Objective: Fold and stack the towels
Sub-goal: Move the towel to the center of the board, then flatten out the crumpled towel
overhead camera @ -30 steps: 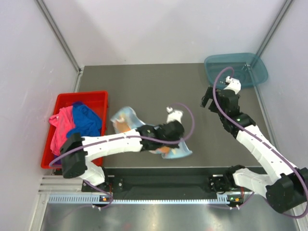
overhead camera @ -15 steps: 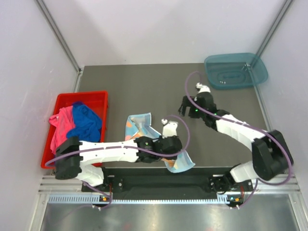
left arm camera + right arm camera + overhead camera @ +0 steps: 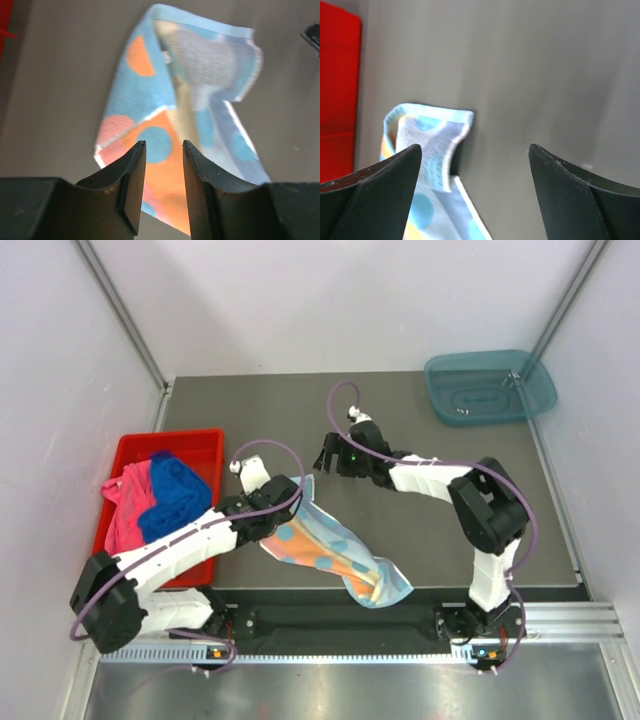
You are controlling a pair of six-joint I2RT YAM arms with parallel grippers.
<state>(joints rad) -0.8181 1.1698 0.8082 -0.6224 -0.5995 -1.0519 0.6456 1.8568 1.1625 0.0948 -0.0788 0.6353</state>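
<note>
Grey table, dotted towel lying diagonally, far-left to near-right, left pincer apart, right pincer wide apart.

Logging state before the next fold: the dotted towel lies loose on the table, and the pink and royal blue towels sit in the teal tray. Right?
Not quite: the top external view shows the pink towel and royal blue towel sitting in the red bin, not the teal tray. The dotted towel does lie loose on the table.
</note>
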